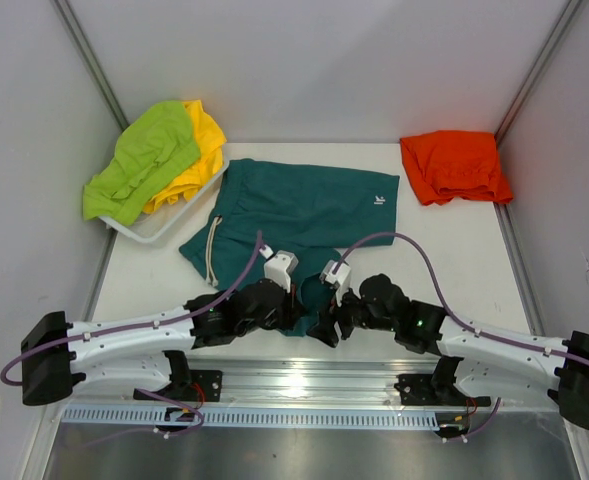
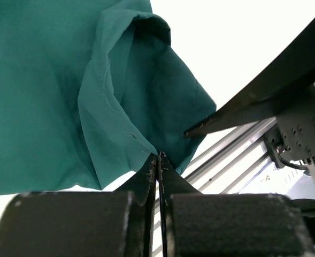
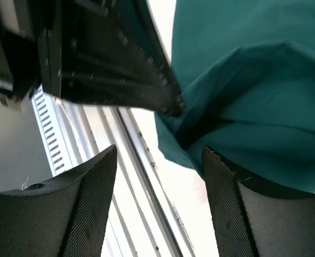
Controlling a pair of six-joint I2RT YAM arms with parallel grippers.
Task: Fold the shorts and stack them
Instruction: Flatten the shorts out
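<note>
Teal green fabric shorts (image 1: 304,205) lie spread mid-table, their near hem pinched in the closed left gripper (image 2: 158,158). Right gripper (image 3: 160,155) gapes wide just right of it.

Clearance inventory, top view unless noted

- Centre: teal green fabric shorts (image 1: 304,205), lying low and spread over the mid table
- Lower centre: left gripper (image 2: 158,156), fingers pressed together on the near hem; right gripper (image 3: 160,152) just beside it with fingers spread; barely any gap between the two wrists
- Upper left: white plastic tray (image 1: 164,232) against the side wall, heaped with lime green fabric shorts (image 1: 139,160) and yellow fabric shorts (image 1: 206,145)
- Upper right corner: crumpled orange fabric shorts (image 1: 454,165)
- Passable: bare white table (image 1: 454,260) right of the teal cloth, and the strip at lower left below the tray
</note>
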